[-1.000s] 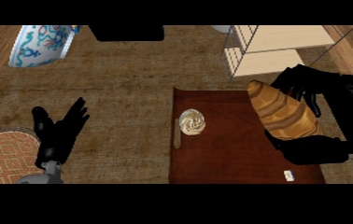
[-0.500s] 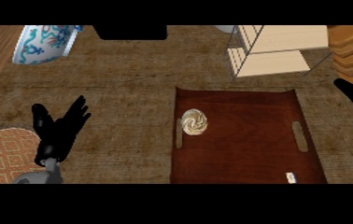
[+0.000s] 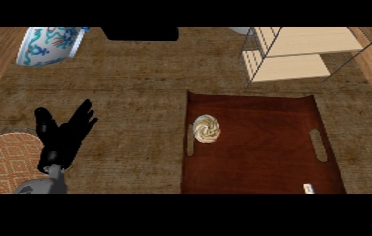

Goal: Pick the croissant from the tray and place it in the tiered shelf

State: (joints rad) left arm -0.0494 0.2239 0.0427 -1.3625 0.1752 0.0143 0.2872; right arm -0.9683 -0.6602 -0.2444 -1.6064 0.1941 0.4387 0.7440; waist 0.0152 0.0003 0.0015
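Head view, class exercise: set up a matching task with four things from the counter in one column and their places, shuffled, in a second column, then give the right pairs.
Things:
1. tray
2. shelf
3. left hand
4. swirl bun

Places:
A. upper right of the counter
B. on the tray, near its left edge
C. left side, open, fingers up
D. lower right of the counter

Pairs: 1-D, 2-A, 3-C, 4-B

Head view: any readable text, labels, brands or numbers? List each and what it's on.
No readable text.
Blue-and-white vase: painted pattern only, no lettering.
Small white tag on the tray: too small to tell if it carries print.
Swirl pastry, tiered shelf, patterned mat: no markings.
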